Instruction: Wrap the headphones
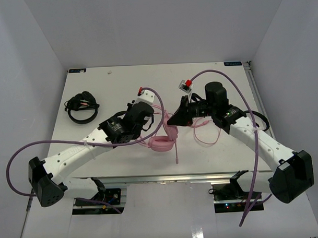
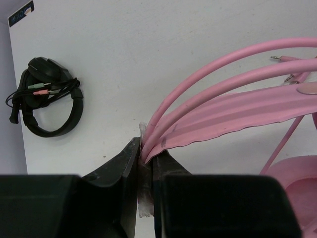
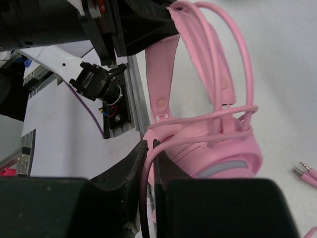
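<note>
1. The pink over-ear headphones (image 1: 162, 144) with padded round cups hang above the white table (image 1: 121, 78), a little toward 6 o'clock from its middle in the top view, between the two arms.
2. The left gripper (image 2: 147, 161) reaches in from 8 o'clock. Its jaws are pressed together on the middle of the pink headband (image 2: 237, 114), pinching the flat band and the two thin pink hoops that arch over it.
3. In the left wrist view the headband sweeps away toward 2 o'clock, and one pink ear cup (image 2: 297, 183) shows at 4 o'clock.
4. The right gripper (image 3: 149, 148) comes in from 3 o'clock in the top view, its tips just beside the headphones. Its jaws stand very narrow, with the thin pink cable (image 3: 147, 181) running between them and filling the slot.
5. In the right wrist view an ear cup (image 3: 218, 153) sits just toward 3 o'clock of those fingertips, with cable strands crossing over it.
6. More cable lies in loose loops on the table (image 1: 204, 138), toward 3 o'clock from the headphones; its jack plugs (image 3: 306, 173) rest on the tabletop.
7. A small black headset (image 1: 81, 107) lies well apart at 10 o'clock on the table. A second black headset (image 1: 259, 120) lies at 3 o'clock, partly hidden by the right arm.
</note>
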